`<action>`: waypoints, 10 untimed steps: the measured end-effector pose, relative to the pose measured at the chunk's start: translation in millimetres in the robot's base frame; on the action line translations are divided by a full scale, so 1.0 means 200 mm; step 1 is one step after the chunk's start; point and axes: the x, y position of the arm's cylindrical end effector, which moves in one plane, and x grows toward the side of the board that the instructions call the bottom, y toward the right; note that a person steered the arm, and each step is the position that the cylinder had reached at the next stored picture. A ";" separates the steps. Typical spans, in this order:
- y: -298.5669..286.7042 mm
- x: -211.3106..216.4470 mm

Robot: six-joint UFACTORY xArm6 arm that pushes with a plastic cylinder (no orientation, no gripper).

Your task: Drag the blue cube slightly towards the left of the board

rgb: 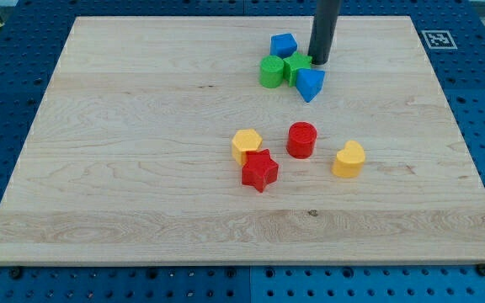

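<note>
The near edge of the wooden board (141,244) runs along the view's bottom, and a broad band of bare wood lies between it and the first blocks. The board sits on a blue pegboard desk (7,126).

Nearest the bottom is the red star block (259,171), touching the yellow hexagonal block (247,145) just above and to its left. To their right stands the red cylinder (301,140), apart from both, and further right the yellow heart-shaped block (349,159), alone, with open wood between it and the board's right edge.

Beyond these, near the far edge, is a tight cluster: the green cylinder (271,72) on the left, a green block (297,66) of unclear shape pressed against it, and a blue wedge-like block (310,84) touching that green block on the lower right. The blue cube (283,45) sits just above the green pair, very near them; I cannot tell if it touches. Left of the cube the whole board is bare wood out to the left edge.

My tip (320,62) rests just right of the green block, right and slightly below the blue cube, above the blue wedge. The arm carries no gripper, only the rod.
</note>
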 end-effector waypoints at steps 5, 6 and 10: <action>-0.22 0.03; -0.24 0.05; -0.31 -0.07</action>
